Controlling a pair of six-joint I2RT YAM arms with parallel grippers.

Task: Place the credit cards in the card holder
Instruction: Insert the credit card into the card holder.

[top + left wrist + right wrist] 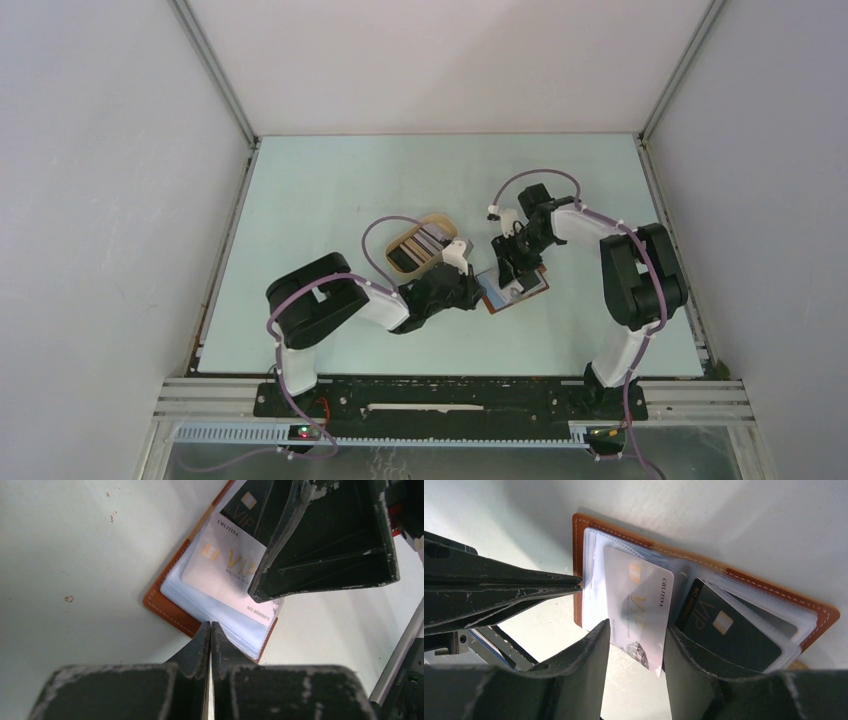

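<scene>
The card holder (pixel 513 292) lies open on the table, brown leather (pixel 170 607) with clear inner sleeves (pixel 591 580). A white VIP credit card (pixel 639 605) sticks partway out of its left sleeve, tilted; it also shows in the left wrist view (pixel 225 565). A black VIP credit card (pixel 729 630) sits in the right sleeve. My right gripper (pixel 638 626) is open, its jaws either side of the white card's free end, the right finger touching its edge. My left gripper (pixel 210 625) is shut, its tips against the holder's edge (pixel 576 582).
An oval tan tray (pixel 432 217) stands just behind and left of the holder, with more cards (pixel 420 245) in it. Both arms crowd the table's middle. White walls enclose the table on three sides.
</scene>
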